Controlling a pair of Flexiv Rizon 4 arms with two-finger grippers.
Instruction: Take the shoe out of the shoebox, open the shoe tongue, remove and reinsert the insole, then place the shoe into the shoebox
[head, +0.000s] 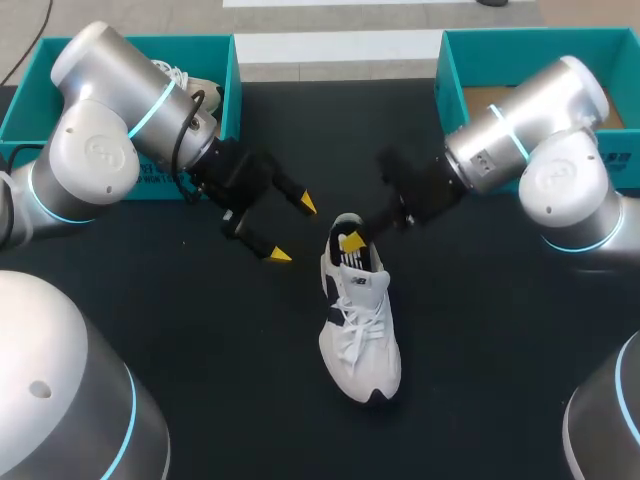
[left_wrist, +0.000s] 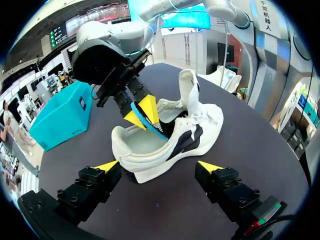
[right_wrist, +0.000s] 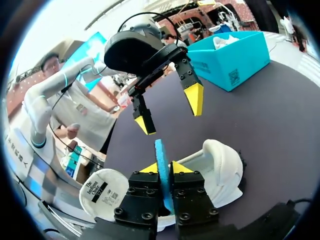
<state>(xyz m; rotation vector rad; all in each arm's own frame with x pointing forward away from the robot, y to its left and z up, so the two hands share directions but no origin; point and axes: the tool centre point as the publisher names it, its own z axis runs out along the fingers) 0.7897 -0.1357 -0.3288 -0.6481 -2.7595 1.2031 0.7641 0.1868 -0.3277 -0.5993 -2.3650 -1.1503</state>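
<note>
A white sneaker (head: 360, 325) lies on the black table, heel toward the far side. My right gripper (head: 350, 241) dips into its heel opening and is shut on the edge of the blue insole (right_wrist: 161, 152), which stands up out of the shoe (right_wrist: 220, 170). In the left wrist view the insole (left_wrist: 150, 125) shows pinched between the right gripper's (left_wrist: 141, 112) yellow tips. My left gripper (head: 292, 229) hovers open just left of the heel, touching nothing. In its own view the left gripper (left_wrist: 159, 166) faces the sneaker's (left_wrist: 170, 140) side.
A teal shoebox (head: 225, 60) at the back left holds another white shoe (head: 195, 88). A second teal box (head: 450, 70) stands at the back right. Bare black tabletop (head: 500, 340) lies around and in front of the sneaker.
</note>
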